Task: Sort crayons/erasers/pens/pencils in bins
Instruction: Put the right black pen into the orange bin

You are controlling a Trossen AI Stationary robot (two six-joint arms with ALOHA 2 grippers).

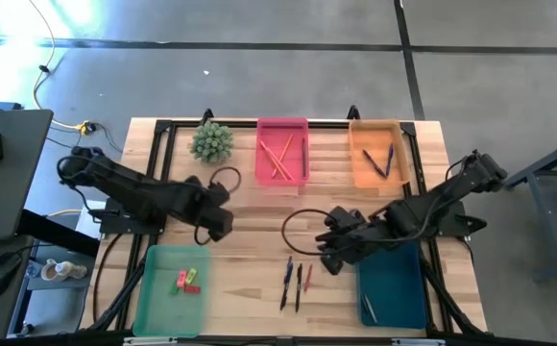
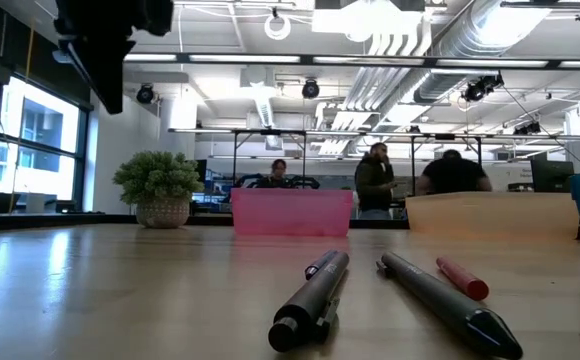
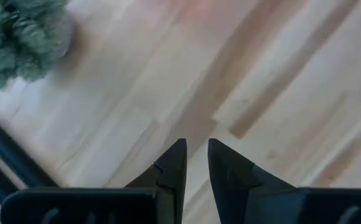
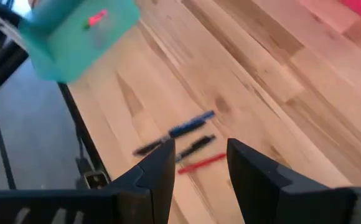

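Two thin pens and a crayon were seen lying loose on the pale wooden table (image 1: 250, 255), side by side near its front edge: a blue-and-black pen (image 1: 286, 283), a black pen (image 1: 298, 286) and a short red crayon (image 1: 307, 278), between the light green plastic tray (image 1: 154, 298) and the teal-blue plastic tray (image 1: 408, 303). They were judged light, stiff and smooth, likely to roll on the boards, so a pinch across the middle of one barrel would be favoured, with the neighbours kept clear. Just beside them the right gripper (image 1: 332, 256) was held above the table, fingers parted and empty, the pens and crayon plainly framed in its wrist view. Small pink-red and yellow-green erasers (image 1: 186, 281) were noted inside the green tray. Farther back, orange-tan pencils (image 1: 277, 157) were lying in the pink tray (image 1: 281, 183), and dark sticks in the orange tray (image 1: 360, 178). The left gripper (image 1: 219, 223) was poised over bare wood nearer the small potted plant (image 1: 211, 141), fingers only slightly apart, nothing held.
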